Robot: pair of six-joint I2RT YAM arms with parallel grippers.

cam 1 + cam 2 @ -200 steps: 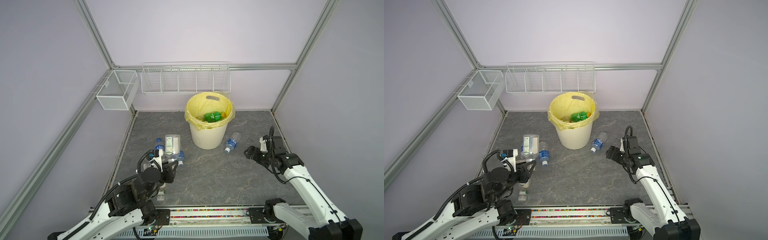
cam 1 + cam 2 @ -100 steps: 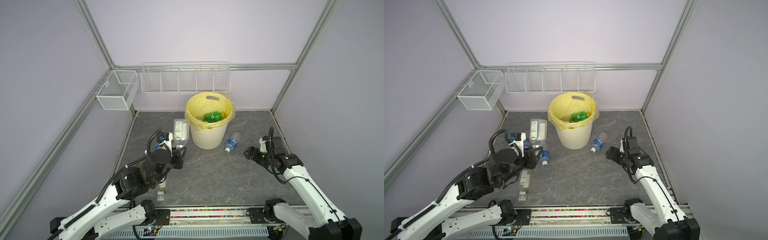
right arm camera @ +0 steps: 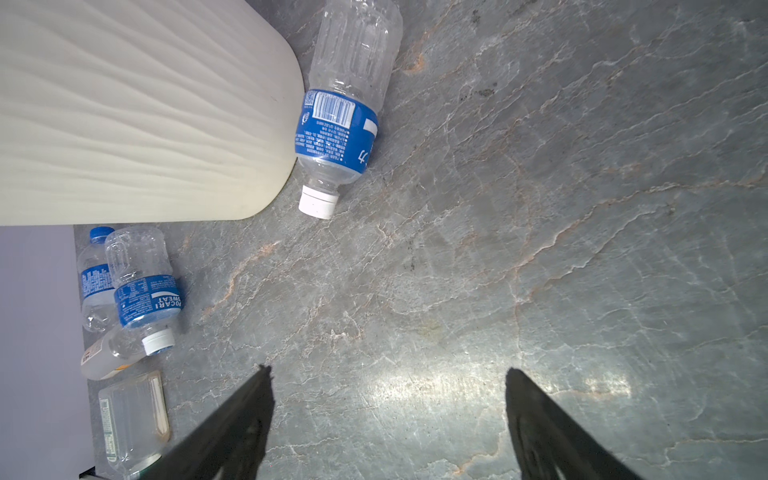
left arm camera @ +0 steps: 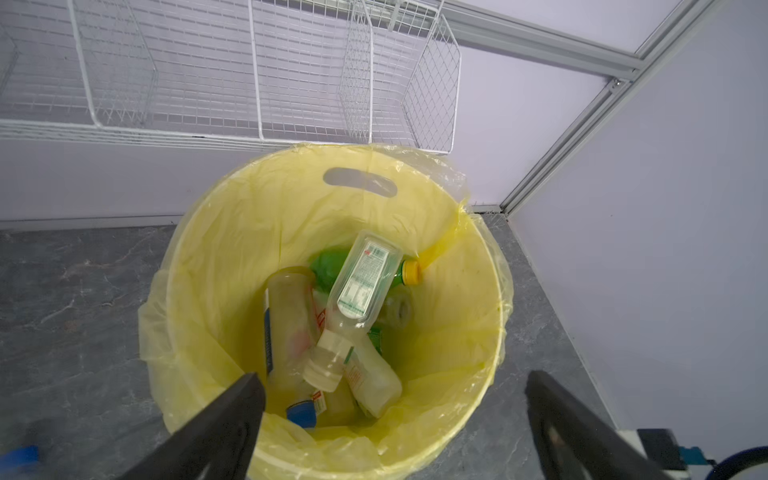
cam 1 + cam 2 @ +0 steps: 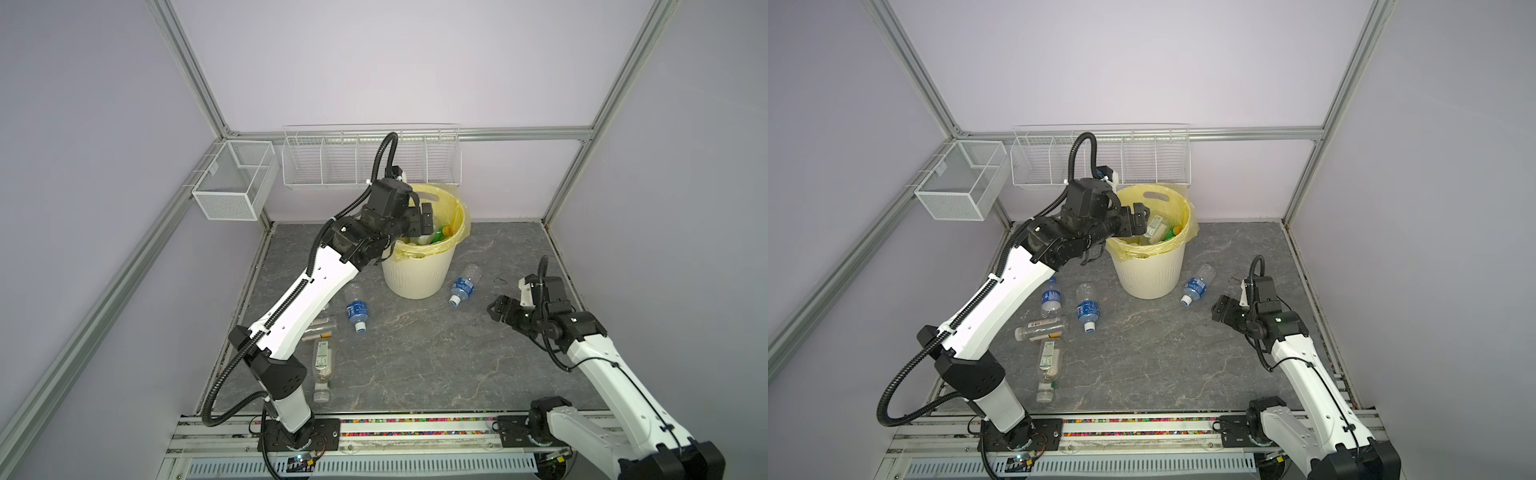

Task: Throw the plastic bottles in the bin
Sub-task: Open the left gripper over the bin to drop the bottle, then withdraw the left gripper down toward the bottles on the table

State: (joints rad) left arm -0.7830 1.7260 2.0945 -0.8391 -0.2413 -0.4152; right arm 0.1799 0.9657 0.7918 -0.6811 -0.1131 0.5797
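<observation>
**Left gripper wide over the bin, right one low over the floor**

My left gripper [image 4: 395, 376] hangs above the bin [image 5: 1150, 274], jaws spread wide, nothing between them. Straight below it, inside the yellow liner [image 4: 232, 249], a clear bottle with a green-white label [image 4: 365, 282] lies atop the pile, across a green bottle [image 4: 328, 266] with a yellow cap. Right gripper [image 3: 386, 370] spread and empty, low over the grey floor [image 3: 540, 208]. Ahead of it a blue-label bottle [image 3: 338, 129] lies on its side just beside the bin's foot. A cluster of four bottles [image 5: 1054, 328] sits well behind the left gripper, under its arm.
</observation>
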